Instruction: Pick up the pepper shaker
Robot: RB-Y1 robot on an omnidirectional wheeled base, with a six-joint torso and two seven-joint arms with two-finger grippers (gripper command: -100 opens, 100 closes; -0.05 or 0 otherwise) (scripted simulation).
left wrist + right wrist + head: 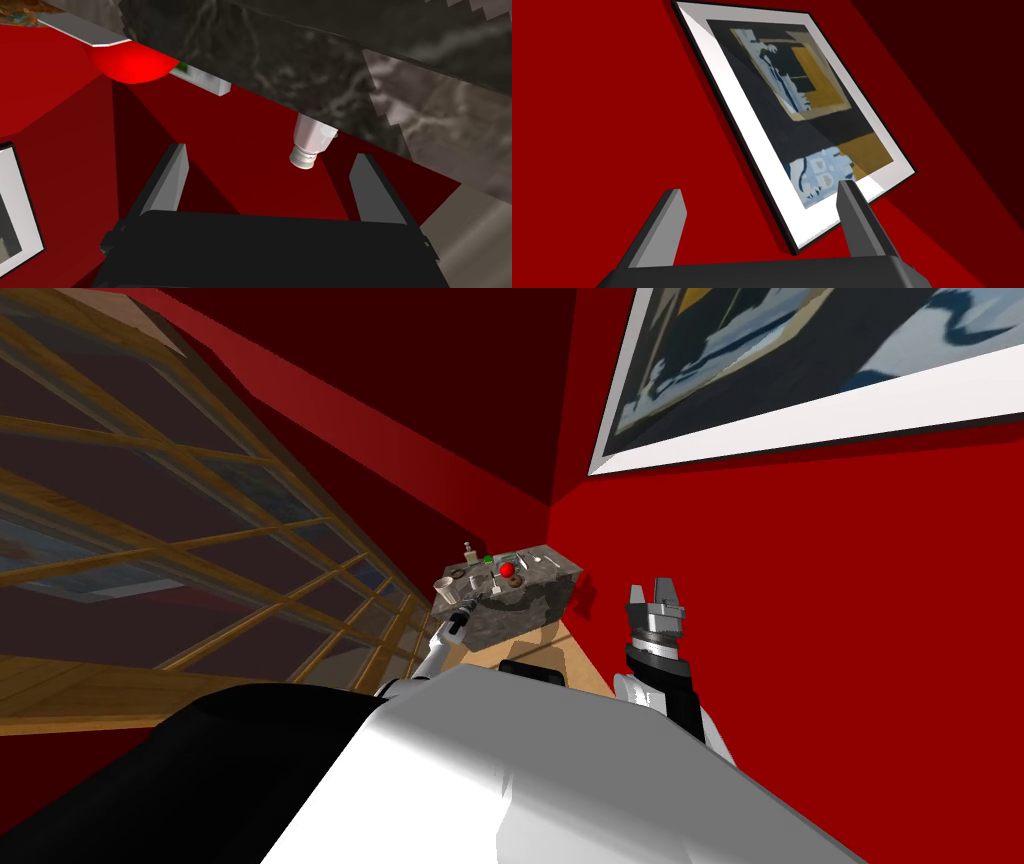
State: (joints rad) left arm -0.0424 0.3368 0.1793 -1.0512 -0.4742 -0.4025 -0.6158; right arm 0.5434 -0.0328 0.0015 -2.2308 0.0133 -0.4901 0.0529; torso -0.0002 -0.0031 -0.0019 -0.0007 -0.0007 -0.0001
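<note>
Red-walled corner with a marbled grey counter (530, 608). The pepper shaker (310, 142) stands upright on the counter top, just beyond the left gripper (270, 152), whose fingers are spread, presumably to straddle it (no contact yet). A red ball (132, 62) lies well apart. The right gripper (650, 588), likewise spread, is raised clear of the counter.

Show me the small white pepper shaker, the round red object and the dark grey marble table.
small white pepper shaker (312, 135): left wrist view, middle of its body.
round red object (132, 64): left wrist view, its visible curved side.
dark grey marble table (520, 606): head view, its near side face.
</note>
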